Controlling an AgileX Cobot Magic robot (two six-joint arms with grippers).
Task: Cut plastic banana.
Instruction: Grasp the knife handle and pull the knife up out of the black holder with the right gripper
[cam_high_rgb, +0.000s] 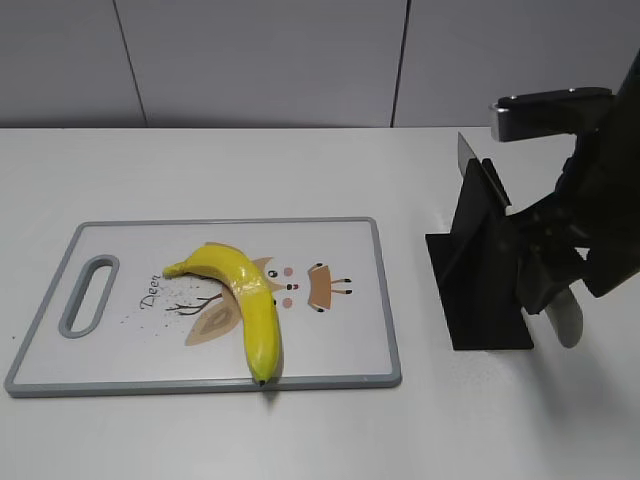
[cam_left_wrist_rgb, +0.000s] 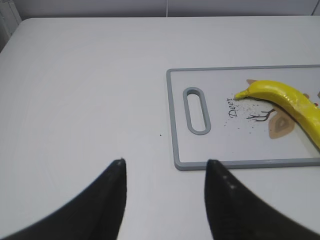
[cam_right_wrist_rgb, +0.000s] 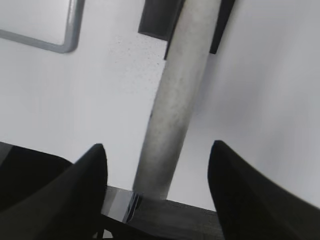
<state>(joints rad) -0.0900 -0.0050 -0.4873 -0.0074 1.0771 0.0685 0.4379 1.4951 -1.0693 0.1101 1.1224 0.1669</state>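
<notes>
A yellow plastic banana (cam_high_rgb: 250, 300) lies on a white cutting board with a grey rim (cam_high_rgb: 330, 378); both also show in the left wrist view, the banana (cam_left_wrist_rgb: 285, 97) and the board (cam_left_wrist_rgb: 172, 125). A knife sits in a black stand (cam_high_rgb: 480, 290), its grey handle (cam_high_rgb: 565, 318) sticking out to the front right. My right gripper (cam_high_rgb: 542, 285) is open, with its fingers on either side of the handle (cam_right_wrist_rgb: 175, 115), not closed on it. My left gripper (cam_left_wrist_rgb: 165, 162) is open and empty above the table, in front of the board.
The knife blade tip (cam_high_rgb: 468, 150) rises above the stand. The board has a handle slot (cam_left_wrist_rgb: 196, 110) at its left end. A corner of the board (cam_right_wrist_rgb: 70, 45) and part of the stand (cam_right_wrist_rgb: 155, 20) show in the right wrist view.
</notes>
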